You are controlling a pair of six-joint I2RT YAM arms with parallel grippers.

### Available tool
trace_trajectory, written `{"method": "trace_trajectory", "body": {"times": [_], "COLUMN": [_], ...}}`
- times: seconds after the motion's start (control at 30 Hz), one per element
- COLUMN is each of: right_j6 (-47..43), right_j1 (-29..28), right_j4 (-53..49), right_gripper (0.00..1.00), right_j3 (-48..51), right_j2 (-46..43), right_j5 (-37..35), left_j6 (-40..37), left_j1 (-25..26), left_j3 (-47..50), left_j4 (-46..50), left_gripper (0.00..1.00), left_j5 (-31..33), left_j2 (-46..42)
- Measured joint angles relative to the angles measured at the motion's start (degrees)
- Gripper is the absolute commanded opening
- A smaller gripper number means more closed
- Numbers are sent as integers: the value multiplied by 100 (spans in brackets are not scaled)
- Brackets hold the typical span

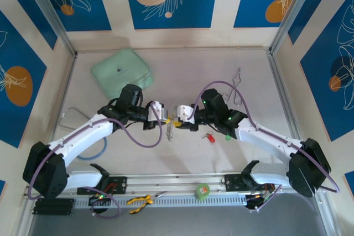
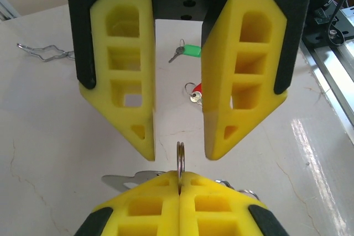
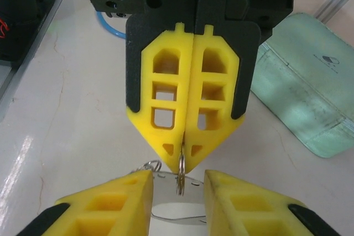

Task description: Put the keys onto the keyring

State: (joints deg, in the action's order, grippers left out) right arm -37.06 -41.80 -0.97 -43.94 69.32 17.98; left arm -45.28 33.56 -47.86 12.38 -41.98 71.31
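Look for the keyring [image 2: 180, 157] at the lower centre of the left wrist view: a thin metal ring seen edge-on, pinched upright in the fully shut left hand [image 3: 181, 153], a bit of chain [image 3: 150, 165] hanging beside it toward the worktop [image 2: 55, 136]. Read the right hand [image 2: 180, 150] as open and holding nothing, its yellow fingers [image 2: 124, 74] standing either side of the ring, touching neither it nor the left hand.

Spot the green key [image 2: 188, 52] lying flat on the worktop in the upper middle of that same view, beyond the right hand, and the red key [image 2: 194, 91] just below it, partly hidden behind a finger. Both well apart from the ring, neither threaded yet.

Judge the step as a second grip on the ring, probably to take it over from the left hand before any key goes on. To do it well:
- Bring the right hand's pads squarely onto the ring's flat faces, not its edge.
- Close gently, leaving part of the rim free.
- Keep the left hand clamped until the second grip is firm, or risk the ring twisting out and dropping.
- Mind the chain, likely to snag a fingertip.

Cannot tell where the ring's split lies.
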Motion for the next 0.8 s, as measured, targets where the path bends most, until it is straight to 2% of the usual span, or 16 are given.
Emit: {"method": "trace_trajectory", "body": {"times": [0.17,0.33,0.37,0.43,0.5,0.57,0.63,0.67,0.8], "right_j6": [2,13,17,44,70,170,356,431,758], "right_j1": [-48,-48,-48,-48,-46,-35,13,33,114], "right_j4": [76,85,81,81,101,195,466,579,918], "right_gripper": [17,0,0,0,0,0,0,0,0], "right_j3": [-11,-61,-61,-61,-61,-39,94,166,446], "right_j2": [122,197,201,205,205,201,146,122,85], "right_j5": [-2,-42,-42,-44,-55,7,118,179,444], "left_j6": [2,2,0,-20,66,256,479,662,1818], "left_j1": [0,-2,-2,2,17,24,22,22,33], "left_j3": [4,35,35,35,35,39,175,308,1318], "left_j4": [7,26,31,37,42,4,-140,-284,-1456], "left_gripper": [0,0,6,42,65,77,94,100,100], "left_j5": [2,50,68,118,195,358,522,581,752], "left_j2": [0,0,0,0,-2,-17,-179,-310,-1040]}}
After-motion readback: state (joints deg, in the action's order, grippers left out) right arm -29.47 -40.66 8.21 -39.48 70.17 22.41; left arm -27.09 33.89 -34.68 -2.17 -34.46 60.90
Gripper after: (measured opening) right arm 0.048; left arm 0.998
